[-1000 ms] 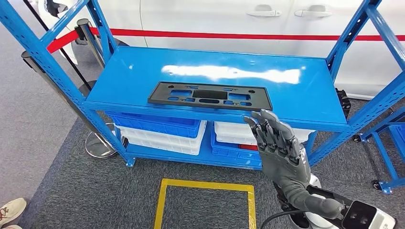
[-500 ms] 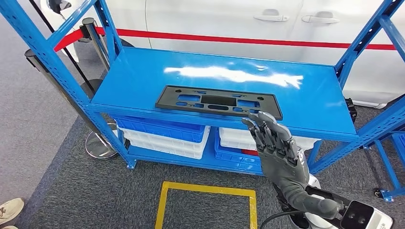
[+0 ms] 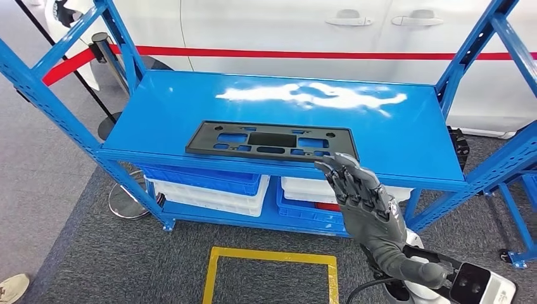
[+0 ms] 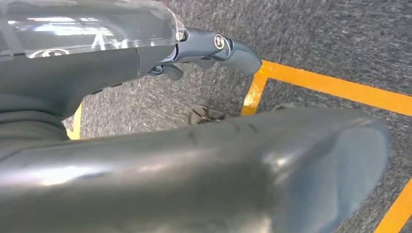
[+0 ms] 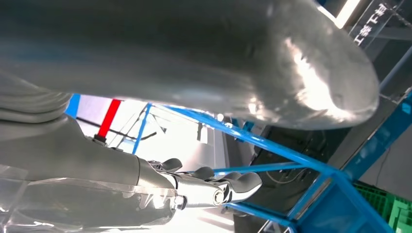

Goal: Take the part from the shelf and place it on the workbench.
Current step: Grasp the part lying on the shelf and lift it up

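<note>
Black plastic frame part (image 3: 272,141) flat at front edge of blue shelf (image 3: 405,136), centre frame, long axis left-right; right hand (image 3: 367,201) just below-right of its right end, fingers extended, holding nothing; right hand nearer.

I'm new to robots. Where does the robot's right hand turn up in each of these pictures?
Head view: right hand at lower right, fingertips at the blue shelf's front edge.
Right wrist view: it comes in from the left edge, with the blue shelf's bars behind.
Left wrist view: not in it; that is the left hand over the floor.
Shared landmark: the blue shelf.
</note>
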